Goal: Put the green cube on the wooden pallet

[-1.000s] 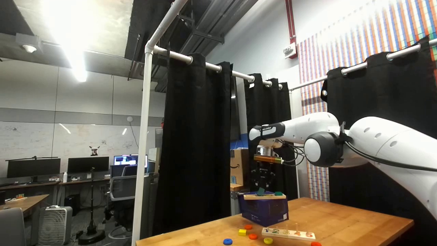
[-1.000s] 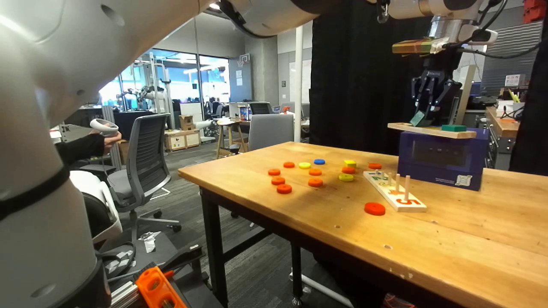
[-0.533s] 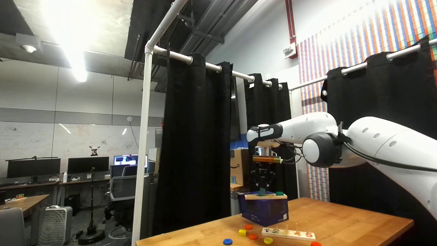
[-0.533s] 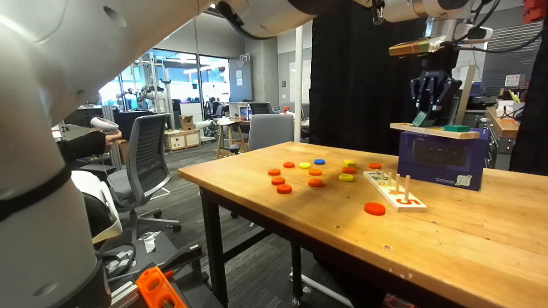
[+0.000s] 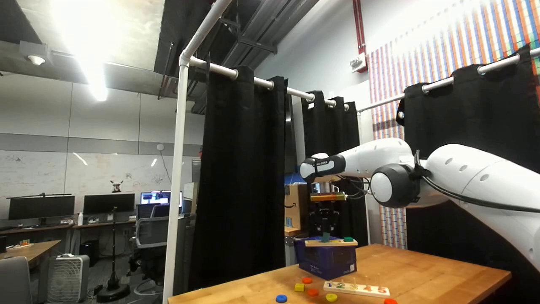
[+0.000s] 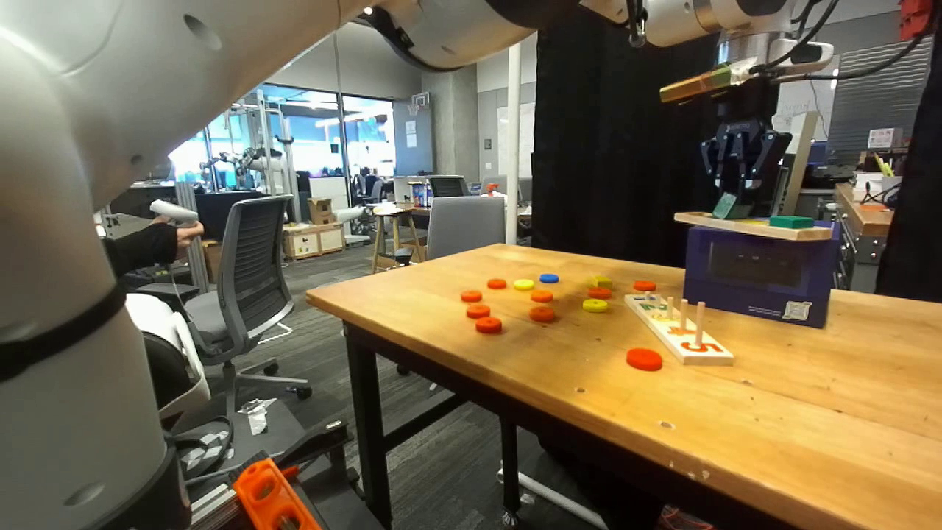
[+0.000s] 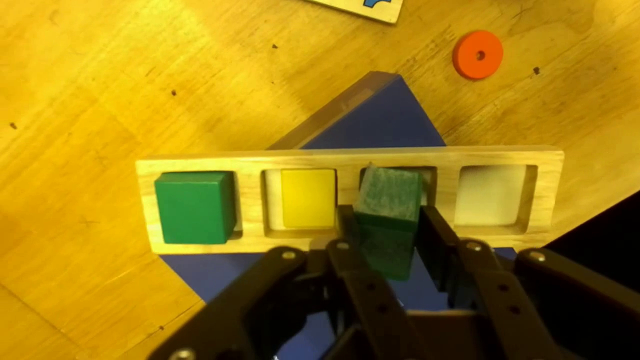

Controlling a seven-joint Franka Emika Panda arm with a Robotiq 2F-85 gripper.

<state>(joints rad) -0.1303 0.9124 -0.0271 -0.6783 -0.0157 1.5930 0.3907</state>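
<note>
We have the bench (image 6: 559,353) well below the tool (image 7: 388,217), and standing on it, beneath the tool, the blue box (image 6: 751,276); that raised base means anything let go badly could drop past its side to the bench. Across the box, directly under the tool, lies the wooden pallet (image 7: 348,184), both ends jutting out past the box in the wrist view; we see nothing fixing it, so a sideways shove could slide it, and a hard press near an end could tip it. The tool itself points down, its jaws narrow, holding the green cube (image 7: 390,195) between them. We judge placing to be the step in hand: the cube is over the third compartment (image 7: 430,181), counting from the left in the wrist view, leaning rather than square, and we cannot tell whether it touches the wood. That lean is our chief worry: its lower edge could catch the rim, and letting go just then would leave it propped askew. On the tool's left in the wrist view, a second green cube (image 7: 195,210) sits at the pallet's far end; nearer, just beside the tool, the yellow cube (image 7: 308,198) could get brushed if the jaws spread wide down low.
</note>
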